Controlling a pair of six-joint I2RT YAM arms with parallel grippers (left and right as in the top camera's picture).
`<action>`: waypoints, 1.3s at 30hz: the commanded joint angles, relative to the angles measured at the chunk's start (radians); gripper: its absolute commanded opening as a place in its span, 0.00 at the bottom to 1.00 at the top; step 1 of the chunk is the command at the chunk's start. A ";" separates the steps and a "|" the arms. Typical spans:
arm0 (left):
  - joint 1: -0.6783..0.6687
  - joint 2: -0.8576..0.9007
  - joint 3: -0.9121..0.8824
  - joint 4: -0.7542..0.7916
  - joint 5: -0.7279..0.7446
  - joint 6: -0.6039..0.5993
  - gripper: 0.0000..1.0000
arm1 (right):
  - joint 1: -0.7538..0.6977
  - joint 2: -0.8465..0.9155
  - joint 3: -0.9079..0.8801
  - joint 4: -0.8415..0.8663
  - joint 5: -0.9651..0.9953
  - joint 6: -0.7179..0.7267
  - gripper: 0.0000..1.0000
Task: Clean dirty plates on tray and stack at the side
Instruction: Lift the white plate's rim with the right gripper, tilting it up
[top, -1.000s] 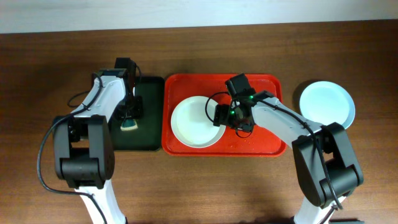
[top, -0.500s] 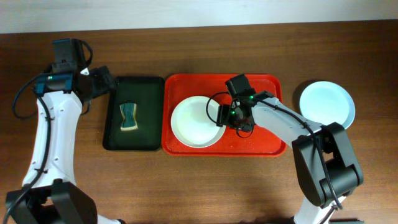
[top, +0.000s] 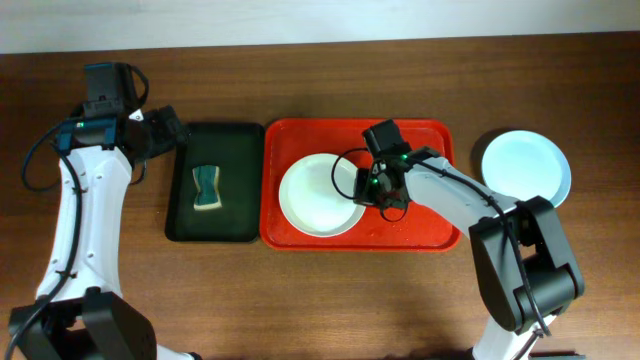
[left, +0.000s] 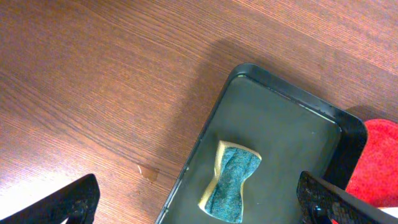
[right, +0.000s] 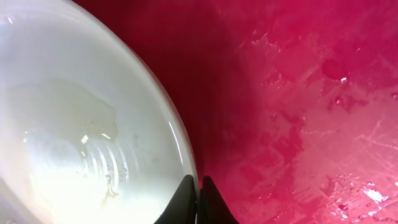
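A white plate (top: 315, 196) lies on the red tray (top: 420, 230), left of the tray's middle. My right gripper (top: 362, 189) is shut on the plate's right rim. The right wrist view shows the closed fingertips (right: 186, 200) pinching the edge of that plate (right: 74, 124), which carries a small yellowish smear, with the wet tray (right: 298, 93) beside it. A pale mint-blue plate (top: 526, 168) rests on the table to the right of the tray. My left gripper (top: 172, 132) hangs open and empty by the black tray's far left corner.
A black tray (top: 236, 215) left of the red tray holds a teal and yellow sponge (top: 207, 187). In the left wrist view the sponge (left: 231, 183) lies on the black tray (left: 292, 134), with a small wet spot (left: 148, 172) on the wood beside it.
The left arm swung from over the sponge out to the far left and opened. The right gripper closed on the white plate's rim, and the plate shifted slightly right.
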 joint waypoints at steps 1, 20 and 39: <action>0.002 0.004 0.003 -0.002 0.008 -0.013 0.99 | -0.036 0.018 -0.010 0.000 -0.001 0.003 0.04; 0.002 0.004 0.003 -0.002 0.008 -0.013 1.00 | -0.090 0.018 -0.010 0.036 -0.207 0.030 0.04; 0.002 0.004 0.003 -0.001 0.008 -0.013 1.00 | -0.099 0.016 0.122 0.029 -0.323 0.119 0.04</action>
